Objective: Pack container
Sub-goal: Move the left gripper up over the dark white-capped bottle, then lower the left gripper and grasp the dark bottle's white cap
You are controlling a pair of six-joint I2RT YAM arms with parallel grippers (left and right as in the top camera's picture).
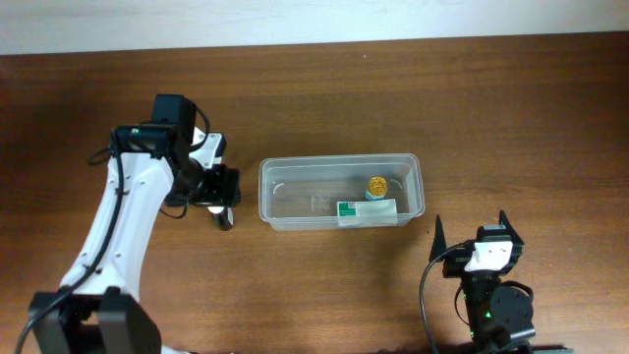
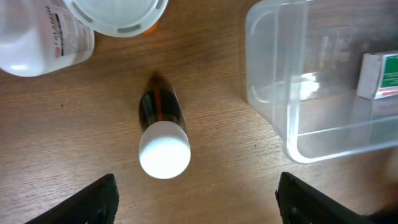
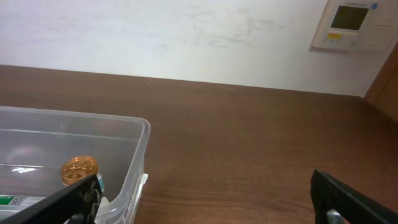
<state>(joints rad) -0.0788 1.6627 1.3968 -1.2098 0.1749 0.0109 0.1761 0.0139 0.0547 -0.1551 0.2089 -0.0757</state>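
Your left pincer (image 2: pixel 196 200), by a small bottle (image 2: pixel 163 134), and right pincer (image 1: pixel 472 232) both hung released. The container (image 1: pixel 295 202) looked light, stiff, slick; pinching its rim seemed best.

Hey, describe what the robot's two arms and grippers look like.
The left arm has white links, black joints, a black cable along it and a small green light. The right arm shows a black body, white wrist block, looping black cable and green light. Both have black jaws.

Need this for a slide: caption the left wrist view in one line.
Open left gripper hovers above a white-capped dark bottle beside the clear container, a green-and-white box inside.
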